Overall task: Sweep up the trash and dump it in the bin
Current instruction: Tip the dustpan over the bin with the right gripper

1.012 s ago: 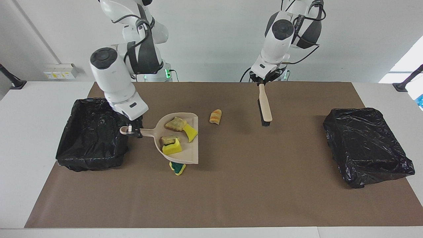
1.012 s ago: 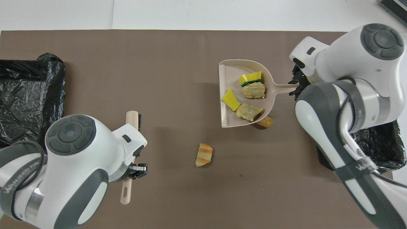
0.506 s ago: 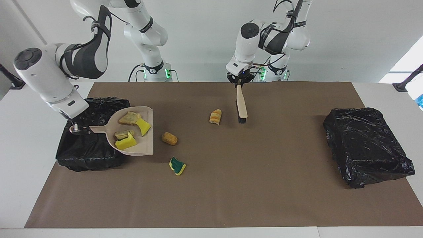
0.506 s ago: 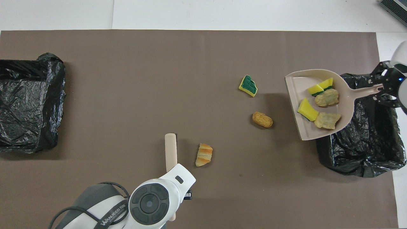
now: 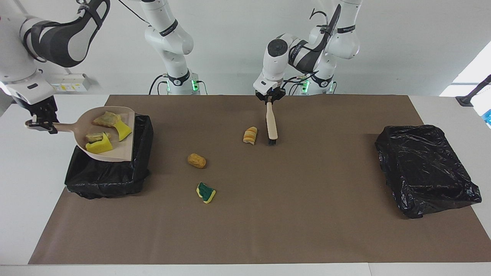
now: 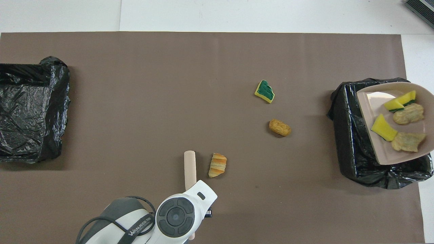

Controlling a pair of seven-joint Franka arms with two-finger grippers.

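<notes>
a big white worktop (image 5: 441, 107) fills the room's middle, with a wide brown mat (image 5: 307, 214) spread flat over most of it. the wall (image 5: 402, 46) is plain white. a small white socket box (image 5: 69, 82) sits low on the wall. bright light (image 5: 470, 74) comes in at one edge.

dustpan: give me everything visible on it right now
The beige dustpan looks like smooth plastic: a flat scoop with a rounded raised back, a straight open lip and a thin handle. The right gripper is shut on the handle's end and holds the pan in the air over the black-lined bin at the right arm's end of the table, roughly level, not tipped. It carries four scraps: two yellow sponge pieces and two tan bread-like lumps. Nothing has spilled out yet.
</notes>
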